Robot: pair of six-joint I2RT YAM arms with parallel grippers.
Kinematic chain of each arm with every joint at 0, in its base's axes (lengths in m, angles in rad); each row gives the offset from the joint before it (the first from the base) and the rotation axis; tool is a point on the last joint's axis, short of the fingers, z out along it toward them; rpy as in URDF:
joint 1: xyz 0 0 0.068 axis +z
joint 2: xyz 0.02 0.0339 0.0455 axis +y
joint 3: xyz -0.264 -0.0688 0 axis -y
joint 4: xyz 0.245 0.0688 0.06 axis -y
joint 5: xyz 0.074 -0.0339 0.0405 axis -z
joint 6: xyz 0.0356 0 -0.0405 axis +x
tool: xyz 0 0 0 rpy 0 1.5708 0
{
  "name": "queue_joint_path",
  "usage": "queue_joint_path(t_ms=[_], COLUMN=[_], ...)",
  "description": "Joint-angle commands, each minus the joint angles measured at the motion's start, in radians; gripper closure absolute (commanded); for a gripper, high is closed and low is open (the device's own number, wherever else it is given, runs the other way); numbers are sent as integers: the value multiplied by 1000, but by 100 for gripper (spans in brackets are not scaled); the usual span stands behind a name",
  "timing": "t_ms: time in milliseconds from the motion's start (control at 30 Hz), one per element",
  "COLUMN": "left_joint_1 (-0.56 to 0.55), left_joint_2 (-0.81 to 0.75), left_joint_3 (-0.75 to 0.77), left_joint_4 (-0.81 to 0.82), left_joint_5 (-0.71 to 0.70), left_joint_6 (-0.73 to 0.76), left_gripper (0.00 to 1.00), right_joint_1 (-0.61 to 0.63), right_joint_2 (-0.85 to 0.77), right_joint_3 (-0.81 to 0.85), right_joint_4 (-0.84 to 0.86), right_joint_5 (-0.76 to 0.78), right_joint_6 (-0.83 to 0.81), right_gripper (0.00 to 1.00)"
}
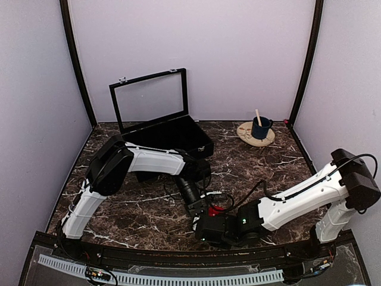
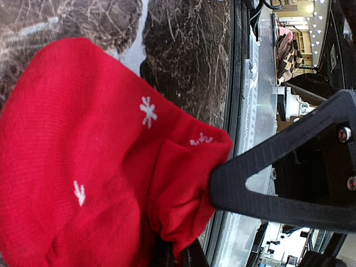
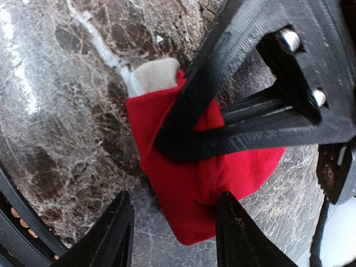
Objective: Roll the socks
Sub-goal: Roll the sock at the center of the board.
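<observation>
Small red fabric socks (image 3: pixel 194 178) lie near-centre on the dark marble desk (image 3: pixel 67 111). The left claw (image 2: pixel 196 216) clamps their folded end, likely to anchor the roll. The right claw (image 3: pixel 175 197) stands apart beside them.

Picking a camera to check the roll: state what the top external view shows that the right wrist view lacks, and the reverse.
Only top external: the open black case, and the blue mug on a wooden disc at the far right. Only right wrist: the white cuff of the red sock, and the right fingers standing apart with the sock's lower end between them. Both: the red sock, the left gripper on it, the marbled table.
</observation>
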Motion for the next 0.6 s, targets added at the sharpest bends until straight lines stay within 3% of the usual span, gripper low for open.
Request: queue_joint_path(t_ms=[0, 233, 567], left_joint_1=[-5, -5, -5], left_joint_2=[61, 59, 54], left_joint_3=[-17, -19, -17], left_joint_4=[-12, -15, -12], left_joint_5=[-126, -131, -145], left_joint_6=[23, 25, 23], left_gripper=[100, 100, 100], right_joint_1=[-25, -55, -85], right_joint_2=[23, 42, 40], right_joint_3=[8, 6, -2], right_joint_4=[29, 26, 3], right_joint_5=[-46, -116, -211], right_joint_6=[-38, -54, -30], right_gripper=[54, 62, 92])
